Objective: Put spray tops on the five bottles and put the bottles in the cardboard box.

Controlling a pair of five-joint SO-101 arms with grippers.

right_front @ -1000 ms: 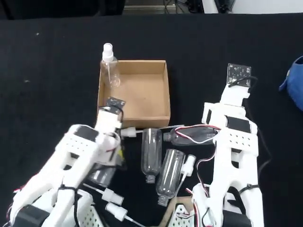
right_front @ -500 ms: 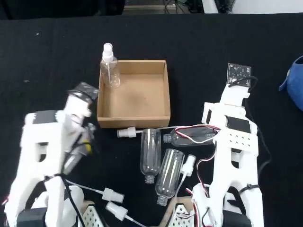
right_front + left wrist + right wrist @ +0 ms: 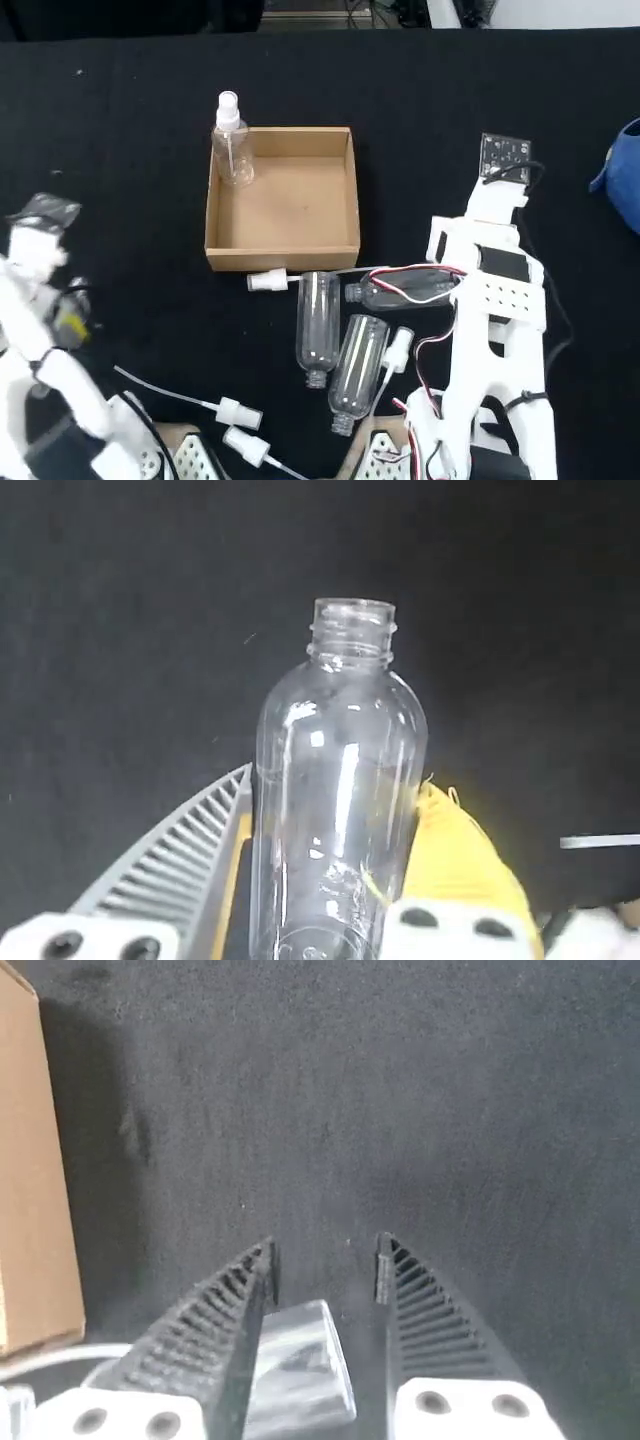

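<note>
The cardboard box [image 3: 282, 258] sits mid-table, and a bottle with a spray top [image 3: 232, 150] stands at its far left corner. My left gripper [image 3: 338, 790] is shut on a clear uncapped bottle [image 3: 335, 740], with its neck past the fingertips. In the high view that gripper [image 3: 68, 318] is at the table's left edge. Two bare bottles [image 3: 318, 325] [image 3: 358, 372] lie in front of the box. A third bottle [image 3: 385, 290] lies under my right arm [image 3: 495, 290]. My right gripper [image 3: 325, 1245] is open just right of the box [image 3: 25, 1210], with something clear at the fingers' roots.
Loose spray tops lie by the box front [image 3: 268, 281], beside the bottles [image 3: 398, 350] and near the front edge [image 3: 238, 411] [image 3: 246, 445]. A blue object [image 3: 622, 185] sits at the right edge. Bare black table stretches behind and left of the box.
My left arm has swung from the bottles in front of the box out to the table's left edge, carrying the clear bottle. The right arm has not moved.
</note>
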